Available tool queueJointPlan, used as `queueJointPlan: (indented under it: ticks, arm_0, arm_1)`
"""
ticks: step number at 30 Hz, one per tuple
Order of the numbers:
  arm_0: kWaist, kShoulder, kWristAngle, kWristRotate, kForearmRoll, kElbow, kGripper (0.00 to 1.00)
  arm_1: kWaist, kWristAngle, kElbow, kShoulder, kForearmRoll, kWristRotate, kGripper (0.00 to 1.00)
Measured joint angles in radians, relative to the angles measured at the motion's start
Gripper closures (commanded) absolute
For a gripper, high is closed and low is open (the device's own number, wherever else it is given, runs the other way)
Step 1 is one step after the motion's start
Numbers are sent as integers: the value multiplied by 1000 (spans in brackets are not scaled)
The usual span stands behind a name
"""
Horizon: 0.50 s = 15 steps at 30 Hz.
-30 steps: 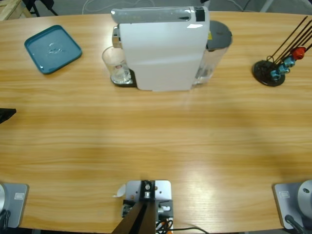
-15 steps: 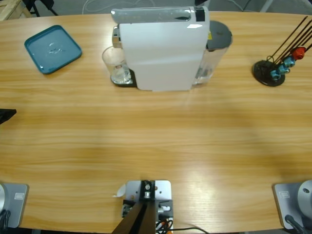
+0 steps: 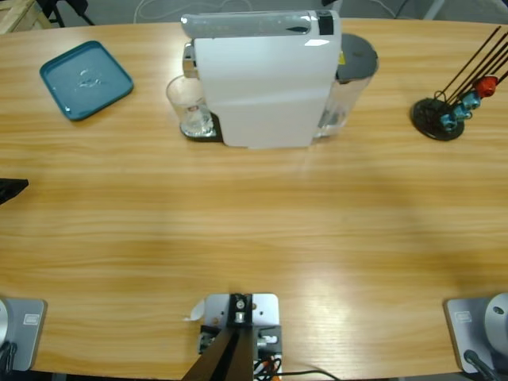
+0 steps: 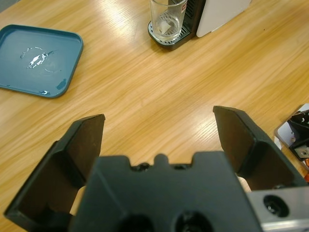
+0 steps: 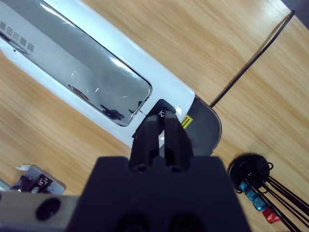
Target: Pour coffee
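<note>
A clear glass (image 3: 189, 105) stands on the drip tray at the left end of the white coffee machine (image 3: 266, 79). No amber coffee shows in the glass (image 4: 167, 19). My left gripper (image 4: 159, 118) is open and empty, high over the wood, well short of the glass. Only its black tip (image 3: 11, 190) shows at the high view's left edge. My right gripper (image 5: 163, 120) is shut with nothing in it. It points down at the machine's top (image 5: 96, 82), its tips over a small black button (image 5: 162, 110); whether they touch it I cannot tell.
A teal square tray (image 3: 86, 79) with a few wet smears lies at the far left, and shows too in the left wrist view (image 4: 38, 60). A black stand with thin rods and coloured beads (image 3: 444, 115) sits at the far right. A black cable (image 5: 251, 58) runs off behind the machine.
The left gripper's black tip at the left edge has crept very slightly downwards in the picture. Nothing else has moved but the right gripper, very slightly.
</note>
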Motion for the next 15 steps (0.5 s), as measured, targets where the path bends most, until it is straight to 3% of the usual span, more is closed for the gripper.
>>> queueJointPlan:
  ticks: [15]
  arm_0:
    - [0,0,-5,0,0,0,23]
  arm_1:
    - [0,-1,35,1,0,0,1000]
